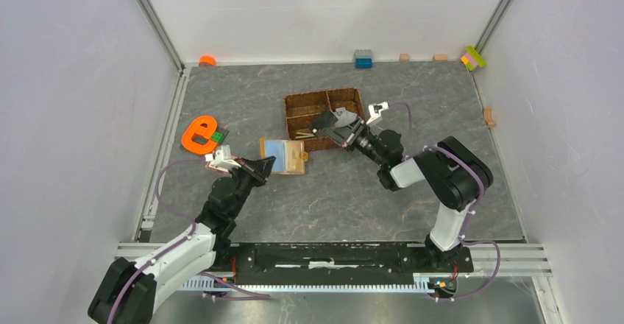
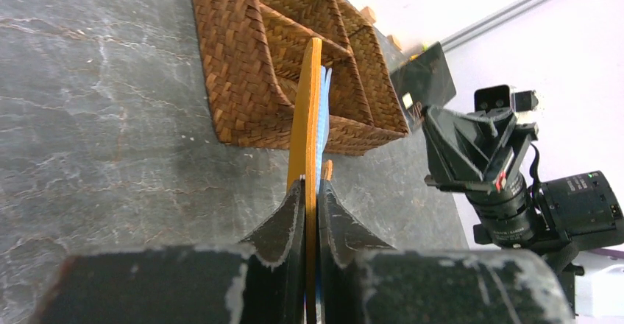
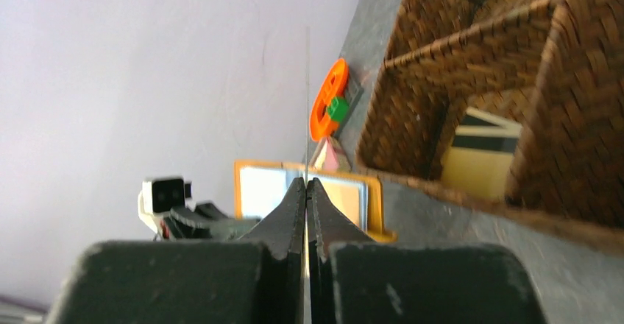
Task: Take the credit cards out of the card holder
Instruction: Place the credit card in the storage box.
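The card holder point(image 1: 285, 155) is an open orange wallet with pale blue lining, and my left gripper point(image 1: 266, 167) is shut on its near edge. The left wrist view shows the card holder point(image 2: 309, 110) edge-on, upright between the jaws of the left gripper point(image 2: 310, 185). My right gripper point(image 1: 347, 130) is shut on a dark credit card point(image 1: 329, 122) held over the woven tray point(image 1: 296, 103). In the right wrist view that card point(image 3: 307, 96) is a thin line rising from the right gripper point(image 3: 305, 184). A beige card point(image 3: 478, 163) lies inside a tray compartment.
An orange e-shaped toy point(image 1: 199, 134) with a green brick point(image 1: 218, 137) lies left of the card holder. Toy bricks line the back wall: blue point(image 1: 363, 59), coloured point(image 1: 473, 57), orange point(image 1: 207, 60). A wooden block point(image 1: 488, 115) sits by the right wall.
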